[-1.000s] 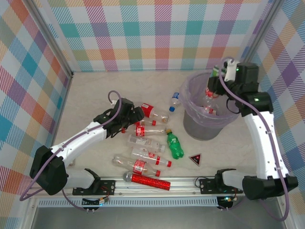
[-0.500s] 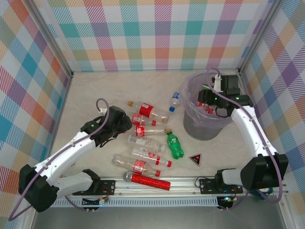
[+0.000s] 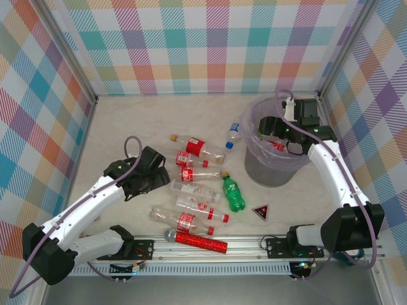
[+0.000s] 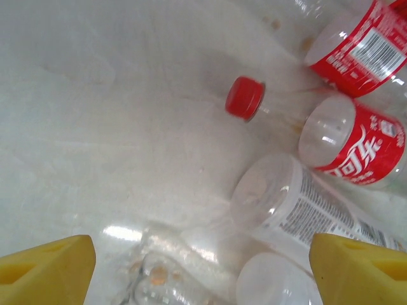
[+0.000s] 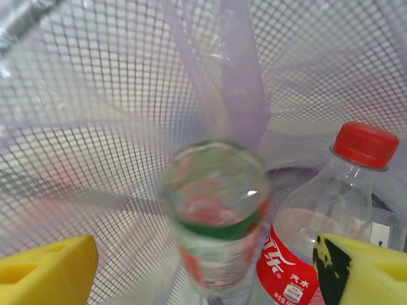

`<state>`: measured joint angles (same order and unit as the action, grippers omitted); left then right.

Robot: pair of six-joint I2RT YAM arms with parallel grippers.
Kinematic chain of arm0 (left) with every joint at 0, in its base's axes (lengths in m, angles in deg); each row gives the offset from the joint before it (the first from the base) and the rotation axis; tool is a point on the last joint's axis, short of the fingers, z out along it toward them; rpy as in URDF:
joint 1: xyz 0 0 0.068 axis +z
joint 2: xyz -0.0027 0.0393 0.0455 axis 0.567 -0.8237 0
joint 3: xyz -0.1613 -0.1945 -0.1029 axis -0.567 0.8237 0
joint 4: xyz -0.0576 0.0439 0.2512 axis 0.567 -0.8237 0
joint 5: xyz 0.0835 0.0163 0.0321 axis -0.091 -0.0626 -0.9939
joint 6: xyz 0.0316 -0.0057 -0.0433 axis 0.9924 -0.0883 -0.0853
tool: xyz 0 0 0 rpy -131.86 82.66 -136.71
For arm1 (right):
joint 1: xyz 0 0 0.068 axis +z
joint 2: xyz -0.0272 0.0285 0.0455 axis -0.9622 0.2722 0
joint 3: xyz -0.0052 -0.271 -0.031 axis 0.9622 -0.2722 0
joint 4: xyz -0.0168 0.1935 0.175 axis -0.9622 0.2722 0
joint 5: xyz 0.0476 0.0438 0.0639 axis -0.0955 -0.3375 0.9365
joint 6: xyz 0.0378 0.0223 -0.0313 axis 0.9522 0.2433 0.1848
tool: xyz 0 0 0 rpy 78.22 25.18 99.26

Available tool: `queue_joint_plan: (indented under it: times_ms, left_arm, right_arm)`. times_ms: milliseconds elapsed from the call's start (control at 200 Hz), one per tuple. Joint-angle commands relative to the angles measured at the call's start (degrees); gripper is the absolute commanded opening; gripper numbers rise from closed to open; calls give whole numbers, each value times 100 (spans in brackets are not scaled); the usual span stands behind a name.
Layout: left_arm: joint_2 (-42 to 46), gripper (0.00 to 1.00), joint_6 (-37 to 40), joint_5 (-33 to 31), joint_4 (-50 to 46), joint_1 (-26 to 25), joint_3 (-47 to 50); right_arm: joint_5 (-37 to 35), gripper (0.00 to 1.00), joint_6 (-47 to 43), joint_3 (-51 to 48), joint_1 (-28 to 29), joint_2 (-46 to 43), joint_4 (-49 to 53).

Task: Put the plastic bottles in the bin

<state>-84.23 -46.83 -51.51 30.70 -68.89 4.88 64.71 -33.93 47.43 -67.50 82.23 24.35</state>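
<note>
1. Shows left gripper [image 4: 202,270] spread wide and empty, raised beside the plastic bottles [image 3: 194,189] lying on the table [image 3: 127,121]. Still moving, not lined up for the next pick, touching none yet.
2. Shows right gripper [image 5: 203,273] spread too, gripping nothing, hanging in the mouth of the bin [image 3: 270,170]. Sits there, by the look of it, so any drop lands inside.
3. Catches a green-and-red-labelled bottle [image 5: 216,216] blurred, base toward the camera, between the pads but touching neither. Probably dropping.
4. Finds a red-capped bottle [image 5: 331,210] already in the bin, just beside it.
5. Reads "汽水" on its red label; white script above is cut off.
6. Reads white Coca-Cola-style Chinese script on a red-labelled bottle [image 4: 356,143]. Fine print on the white-labelled clear bottle [image 4: 305,206] too small to read.
7. Leaves several on the table, including the green bottle [image 3: 233,194] and blue-capped bottle [image 3: 233,135]. Skips microphone [image 3: 194,240] and triangle [image 3: 260,211].
</note>
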Motion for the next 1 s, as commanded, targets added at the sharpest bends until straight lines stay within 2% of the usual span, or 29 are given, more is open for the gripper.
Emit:
queue_joint_plan:
  times_ms: [0, 170, 450, 685, 995]
  left_arm:
    - [100, 86, -762, 486, -947, 25, -316]
    - [374, 84, -2365, 1224, -922, -145, 20]
    - [335, 77, -3451, 1353, -1200, -627, 239]
    - [557, 75, -4020, 1492, -636, -882, 1064]
    - [234, 76, -4276, 1766, 401, -998, 1556]
  right_arm:
    - [-27, 89, -112, 166, -22, -213, -22]
    - [-123, 89, -153, 63, -102, -303, -50]
    - [-64, 90, -227, -27, -222, -366, -83]
    - [105, 90, -273, -96, -320, -420, -112]
    - [194, 90, -299, -170, -345, -399, -125]
